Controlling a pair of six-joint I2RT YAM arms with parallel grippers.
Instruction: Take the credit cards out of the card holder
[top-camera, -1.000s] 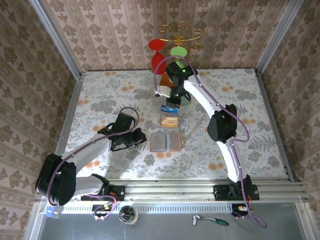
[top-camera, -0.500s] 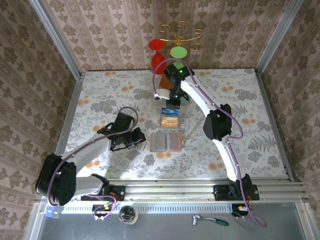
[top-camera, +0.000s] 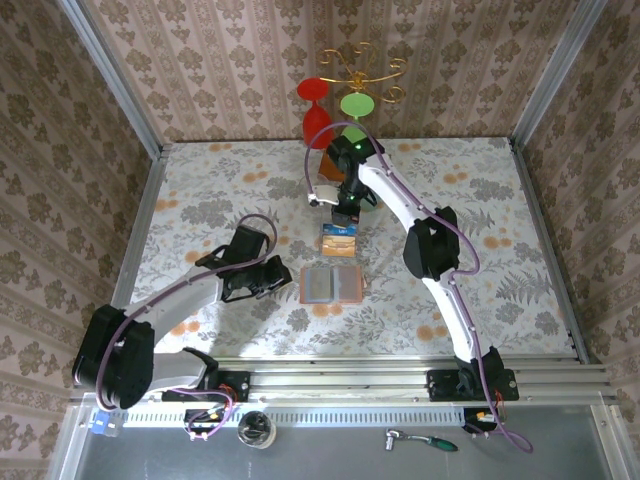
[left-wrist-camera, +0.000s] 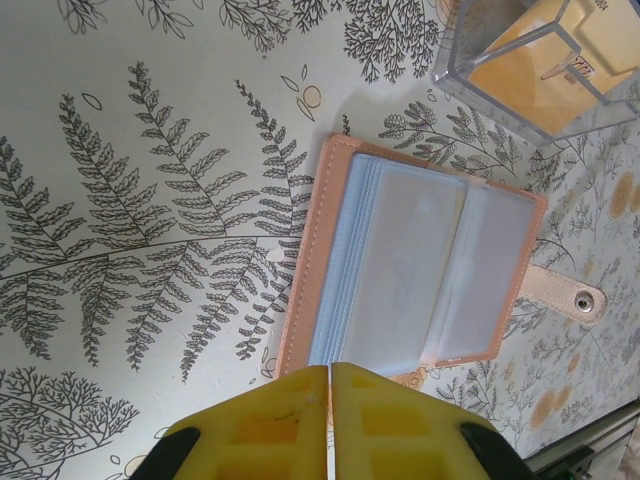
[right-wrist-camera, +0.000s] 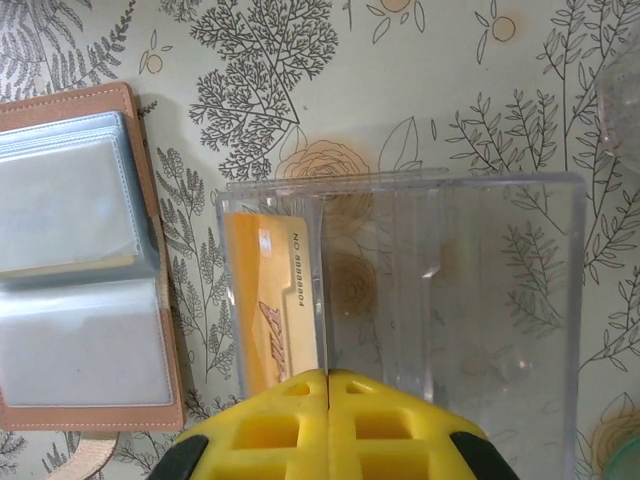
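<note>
One card holder (top-camera: 331, 285) lies open and flat on the leaf-patterned table (top-camera: 200, 190), in front of two robot arms. One clear plastic box (top-camera: 339, 241) sits just behind it. The left gripper (left-wrist-camera: 330, 375) is near the holder's left edge, yellow pads pressed together on nothing. The right gripper (right-wrist-camera: 327, 380) hovers over the box, closed on a blue card. The right wrist view reveals one orange card (right-wrist-camera: 262, 300) inside the box. The left wrist view reveals the holder's snap tab (left-wrist-camera: 566, 296).

brown damask wallpaper (top-camera: 220, 60), fern-print tabletop (top-camera: 230, 190), aluminium frame posts (top-camera: 105, 70).
</note>
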